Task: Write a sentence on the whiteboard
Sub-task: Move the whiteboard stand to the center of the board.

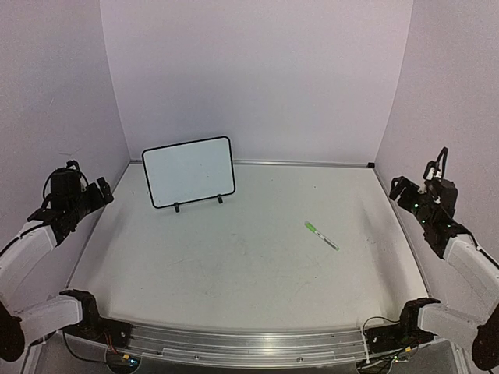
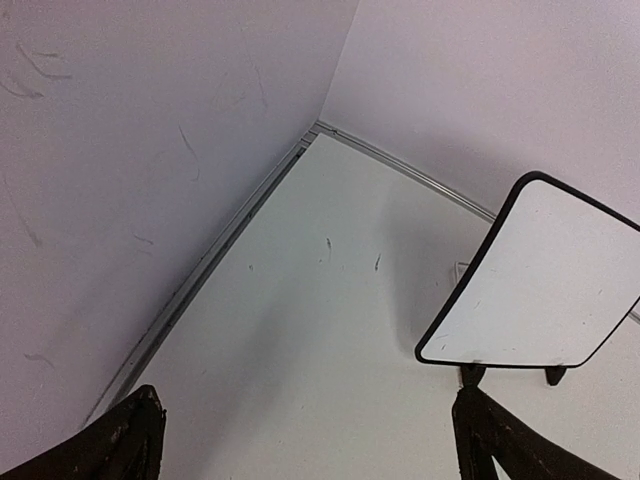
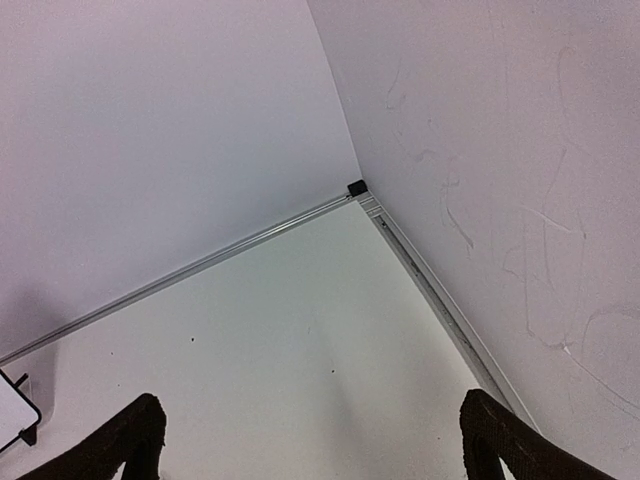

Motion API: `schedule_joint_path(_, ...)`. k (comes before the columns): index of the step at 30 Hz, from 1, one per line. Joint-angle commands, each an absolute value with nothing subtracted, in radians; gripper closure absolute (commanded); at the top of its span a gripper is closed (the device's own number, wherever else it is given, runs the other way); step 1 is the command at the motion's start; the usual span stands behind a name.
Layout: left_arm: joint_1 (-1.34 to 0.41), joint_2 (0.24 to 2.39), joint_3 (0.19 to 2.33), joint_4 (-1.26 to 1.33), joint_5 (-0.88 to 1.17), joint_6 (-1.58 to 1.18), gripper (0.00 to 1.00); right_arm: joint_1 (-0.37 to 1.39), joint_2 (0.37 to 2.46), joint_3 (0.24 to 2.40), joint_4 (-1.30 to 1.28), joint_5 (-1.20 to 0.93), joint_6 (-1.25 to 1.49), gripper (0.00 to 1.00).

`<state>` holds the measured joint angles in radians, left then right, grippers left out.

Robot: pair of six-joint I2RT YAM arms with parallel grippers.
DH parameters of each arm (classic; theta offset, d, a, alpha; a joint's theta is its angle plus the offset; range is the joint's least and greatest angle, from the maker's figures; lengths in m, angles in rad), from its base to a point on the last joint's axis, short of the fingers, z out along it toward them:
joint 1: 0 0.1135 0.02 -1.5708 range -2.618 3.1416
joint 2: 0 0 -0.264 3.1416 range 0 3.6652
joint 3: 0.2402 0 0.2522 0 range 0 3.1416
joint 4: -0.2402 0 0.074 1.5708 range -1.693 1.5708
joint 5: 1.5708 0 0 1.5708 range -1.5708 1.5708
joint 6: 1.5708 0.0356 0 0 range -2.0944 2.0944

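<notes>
Both arms sit at the table edges: left gripper at 9 o'clock, right gripper at 3 o'clock. The jaws of both are spread wide and empty. The whiteboard stands on its feet at 11 o'clock, near the back wall, with its blank face leaning back, we judge for writing. The green marker lies flat between 3 and 4 o'clock, well apart from the board and nearer the right gripper, with open surface on all sides.

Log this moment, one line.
whiteboard upright, blank | green marker lying free | left gripper open, empty | right gripper open, empty | writing not started
</notes>
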<state>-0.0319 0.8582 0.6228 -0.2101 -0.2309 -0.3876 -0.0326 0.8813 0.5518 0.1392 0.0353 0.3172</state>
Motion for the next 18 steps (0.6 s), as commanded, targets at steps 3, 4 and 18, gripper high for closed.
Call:
schedule_joint_path(3, -0.062, 0.948, 0.713, -0.243, -0.164, -0.426, 0.01, -0.029, 0.871, 0.595, 0.067, 0.009, 0.317, 0.02)
schedule_joint_path(4, -0.084, 0.970, 0.725, -0.247, -0.177, -0.427, 0.01, -0.029, 0.872, 0.594, 0.064, 0.008, 0.317, 0.02)
schedule_joint_path(18, -0.446, 1.485, 0.976, -0.175, -0.334, -0.509, 0.01, -0.029, 0.910, 0.595, 0.053, -0.129, 0.369, 0.02)
